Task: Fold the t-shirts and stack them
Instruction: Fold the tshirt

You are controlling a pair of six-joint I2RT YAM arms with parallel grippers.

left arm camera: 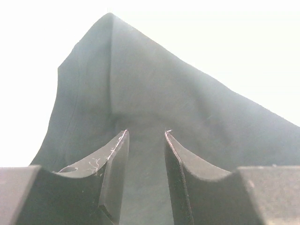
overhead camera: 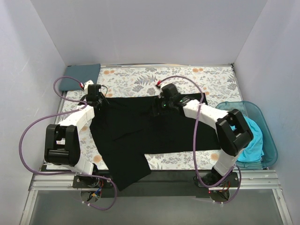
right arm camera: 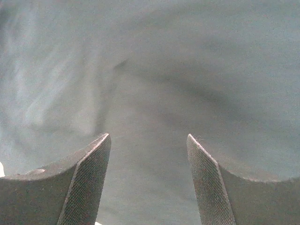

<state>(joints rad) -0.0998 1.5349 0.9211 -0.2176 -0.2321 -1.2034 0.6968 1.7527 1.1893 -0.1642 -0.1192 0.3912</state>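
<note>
Here, both arms reached out over the desk (overhead camera: 197,77) from their bases at the near edge, each bent sharply at the elbow. The left arm's elbow stood out toward the left wall, and its white forearm ran forward and inward to the far left corner of the black t-shirt (overhead camera: 136,126). The left end effector (overhead camera: 97,103) pointed down at that corner. In the left wrist view its fingers (left arm camera: 115,154) stood partly apart with dark cloth (left arm camera: 154,93) in the gap (left arm camera: 145,133), the fabric narrowing to a point beyond them; whether they pinched it I could not tell. The right arm's elbow sat high beside the teal tub (overhead camera: 265,122), with its forearm angled left and away to the shirt's far edge near the middle. The right end effector (overhead camera: 160,107) was released: its wrist camera showed the ribbed fingers (right arm camera: 89,183) spread wide (right arm camera: 147,136) with nothing between them and the black cloth (right arm camera: 164,70) filling the view just beyond.

The black t-shirt lay spread across the middle of the desk on the floral covering, and one part trailed toward the near left and hung over the near edge. The slate blue-grey t-shirt (overhead camera: 83,75) lay in the far left corner, only a small gap from the black one. The turquoise t-shirt (overhead camera: 252,140) lay bunched in the tub at the right. Purple cables (overhead camera: 28,136) looped from each arm.
</note>
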